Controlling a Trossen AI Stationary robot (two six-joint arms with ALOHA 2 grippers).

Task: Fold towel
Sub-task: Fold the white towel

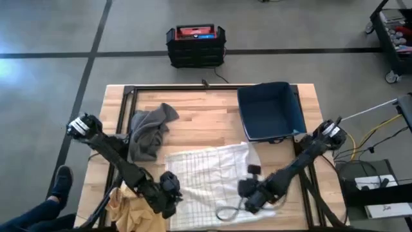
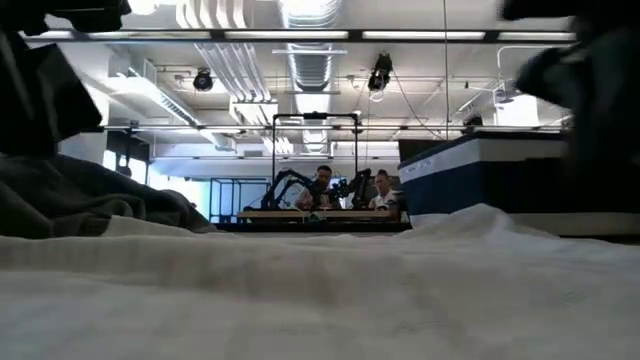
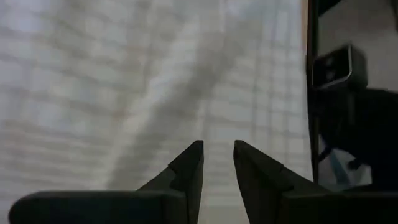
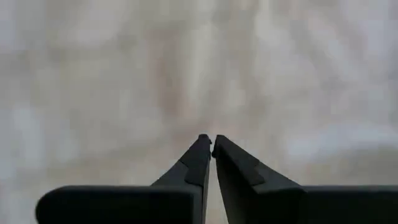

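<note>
Both tools at the near edge of the white checked towel.

Left tool slightly parted, right tool clenched (whether on cloth, I cannot tell), probably for lifting the hem together.

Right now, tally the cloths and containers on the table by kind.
White striped towel: 1
Grey cloth: 1
Tan cloth: 1
Blue bin: 1
Total: 4

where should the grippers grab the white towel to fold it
Probably the two near corners of the white checked towel, one per gripper, coming from the near table edge. It lies mostly flat, its far edge rumpled, with the left gripper and right gripper already over those ends.
</note>
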